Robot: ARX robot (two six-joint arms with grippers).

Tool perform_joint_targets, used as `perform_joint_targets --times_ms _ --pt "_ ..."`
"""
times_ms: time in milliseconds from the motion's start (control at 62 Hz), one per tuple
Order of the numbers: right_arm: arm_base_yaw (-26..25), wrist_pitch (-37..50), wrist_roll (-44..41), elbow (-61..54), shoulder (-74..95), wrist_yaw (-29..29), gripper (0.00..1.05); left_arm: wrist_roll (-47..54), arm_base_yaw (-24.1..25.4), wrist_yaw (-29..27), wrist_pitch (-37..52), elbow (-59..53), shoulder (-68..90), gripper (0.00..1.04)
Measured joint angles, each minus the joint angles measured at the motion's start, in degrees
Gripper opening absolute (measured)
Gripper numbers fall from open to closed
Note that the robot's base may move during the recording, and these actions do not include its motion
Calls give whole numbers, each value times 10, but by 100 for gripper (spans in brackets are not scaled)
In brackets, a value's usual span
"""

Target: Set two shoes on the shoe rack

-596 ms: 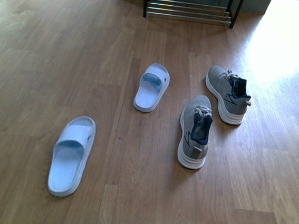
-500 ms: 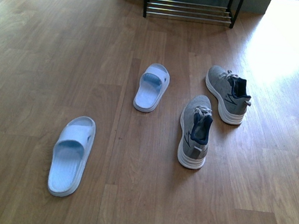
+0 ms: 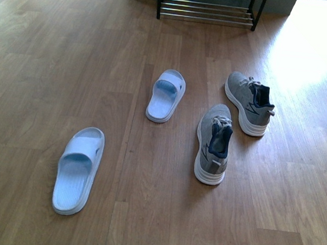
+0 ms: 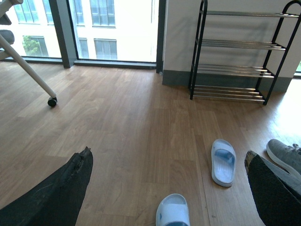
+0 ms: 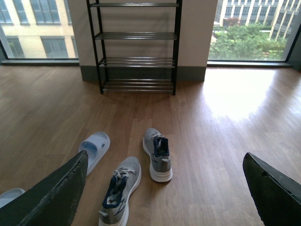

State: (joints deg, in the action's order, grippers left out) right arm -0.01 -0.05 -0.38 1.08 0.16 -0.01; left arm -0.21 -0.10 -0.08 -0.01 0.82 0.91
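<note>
R gripper [image 5: 164, 155] gaping wide, empty, prob. readying for pick; sneakers [image 5: 158, 162] lying on floor [image 5: 225, 122] just ahead of it, shoe rack [image 5: 136, 61] standing well beyond. L gripper [image 4: 168, 153] likewise wide, slides [image 4: 223, 162] ahead.

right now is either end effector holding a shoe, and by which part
Nothing is held. The left end effector and right end effector are open and empty; the near sneaker, far sneaker, near slide and far slide all lie on the floor.
</note>
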Motion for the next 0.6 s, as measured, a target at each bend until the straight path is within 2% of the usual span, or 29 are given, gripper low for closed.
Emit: perform_joint_targets --times_ms 596 --pt "0 0 0 0 0 0 96 0 0 0 0 0 0 95"
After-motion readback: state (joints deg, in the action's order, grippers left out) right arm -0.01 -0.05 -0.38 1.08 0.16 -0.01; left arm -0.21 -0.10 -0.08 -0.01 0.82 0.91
